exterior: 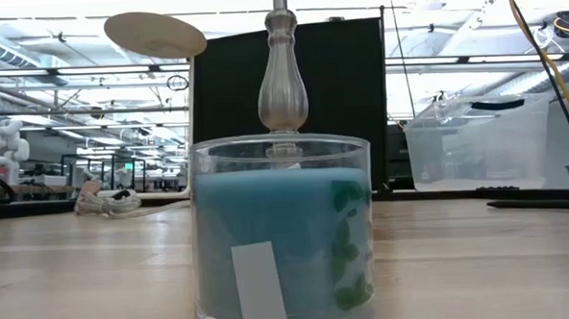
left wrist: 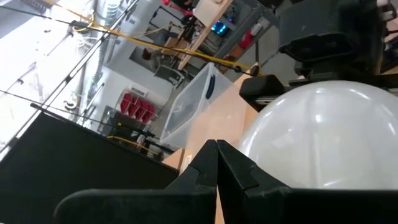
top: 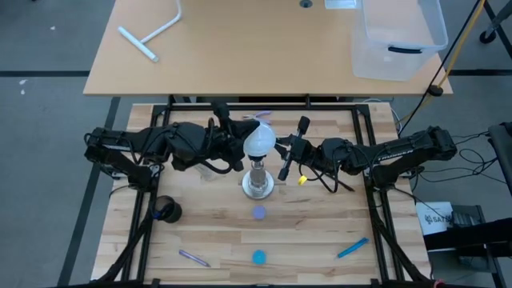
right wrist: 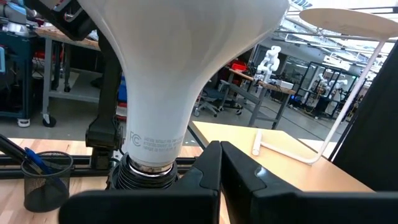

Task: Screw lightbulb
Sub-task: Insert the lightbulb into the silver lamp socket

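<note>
One lightbulb (top: pixel 259 138) is counted, seated on one silvery socket stand (top: pixel 258 182). Two dark arms are seen over the counter (top: pixel 320 232), each ending in one pincer: the left pincer (top: pixel 240 142) and the right pincer (top: pixel 290 156), two in all. One purple-blue round cap is counted. One blue marker (top: pixel 352 248) and one purple pen (top: pixel 194 258) are found. One black mesh cup (top: pixel 167 210), one clear plastic bin (top: pixel 398 36), one white L-shaped pipe (top: pixel 154 34) and one blue candle jar (exterior: pixel 284 233) are counted.
</note>
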`<state>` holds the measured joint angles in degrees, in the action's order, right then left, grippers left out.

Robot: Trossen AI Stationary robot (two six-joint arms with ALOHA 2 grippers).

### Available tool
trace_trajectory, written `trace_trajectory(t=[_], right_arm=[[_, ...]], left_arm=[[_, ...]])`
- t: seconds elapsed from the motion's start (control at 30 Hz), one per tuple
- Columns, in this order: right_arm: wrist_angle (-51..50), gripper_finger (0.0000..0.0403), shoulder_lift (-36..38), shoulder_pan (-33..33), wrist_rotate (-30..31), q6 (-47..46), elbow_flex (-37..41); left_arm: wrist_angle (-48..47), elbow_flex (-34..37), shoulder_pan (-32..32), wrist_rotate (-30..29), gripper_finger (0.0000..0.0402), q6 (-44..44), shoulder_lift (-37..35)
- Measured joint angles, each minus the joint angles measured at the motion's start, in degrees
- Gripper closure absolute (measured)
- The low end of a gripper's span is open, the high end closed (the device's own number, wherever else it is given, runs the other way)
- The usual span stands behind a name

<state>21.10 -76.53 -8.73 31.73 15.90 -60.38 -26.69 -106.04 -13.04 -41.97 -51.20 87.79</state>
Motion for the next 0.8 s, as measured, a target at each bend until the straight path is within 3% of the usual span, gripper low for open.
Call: trace_trajectory(t=[0.17,0.37,0.8], right_arm=[[0.0,0.0403,0.0,0.0,0.0,0.2,0.0],[-0.4,0.0403,0.1,0.0,0.0,1.3,0.0],[-3.4,0.0403,4.4,0.0,0.0,3.0,0.1]], left_arm=[[0.7,0.0,-0.8,-2.5,0.0401,-1.6,-0.3],[0.6,0.0,-4.4,-9.5,0.0401,-0.2,-2.5],[-13.1,1.8,-14.1,-10.4,0.0401,22.2,-7.4]])
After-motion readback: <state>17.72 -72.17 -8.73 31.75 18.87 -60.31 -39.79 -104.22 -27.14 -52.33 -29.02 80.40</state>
